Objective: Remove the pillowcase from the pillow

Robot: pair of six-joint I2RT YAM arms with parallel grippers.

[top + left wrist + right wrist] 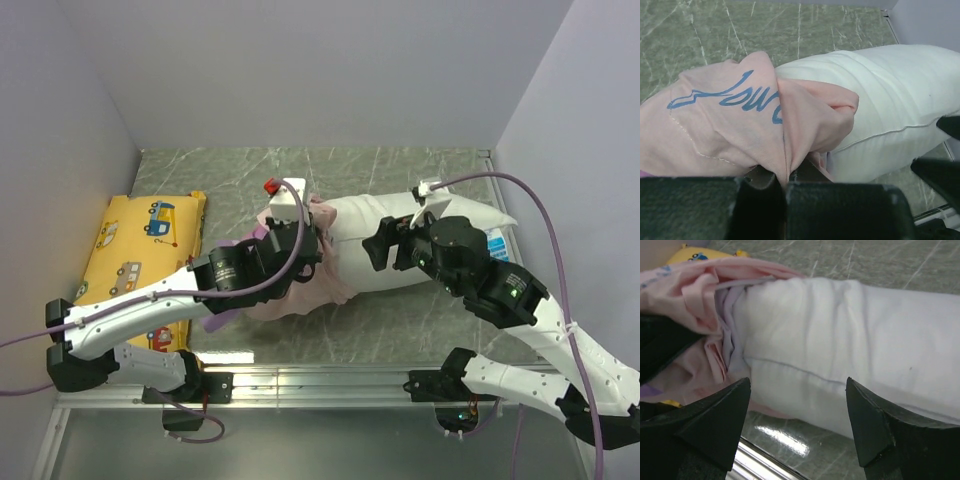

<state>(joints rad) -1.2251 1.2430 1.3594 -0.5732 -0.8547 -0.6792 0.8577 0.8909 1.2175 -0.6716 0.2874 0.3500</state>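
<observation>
Two white arms [130, 310], black joints [225, 268], purple cables [490, 175].

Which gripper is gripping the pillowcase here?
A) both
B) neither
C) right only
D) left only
D: the left gripper is shut on a fold of the pink pillowcase, while the right gripper is open by the pillow, with nothing between its fingers.
</observation>
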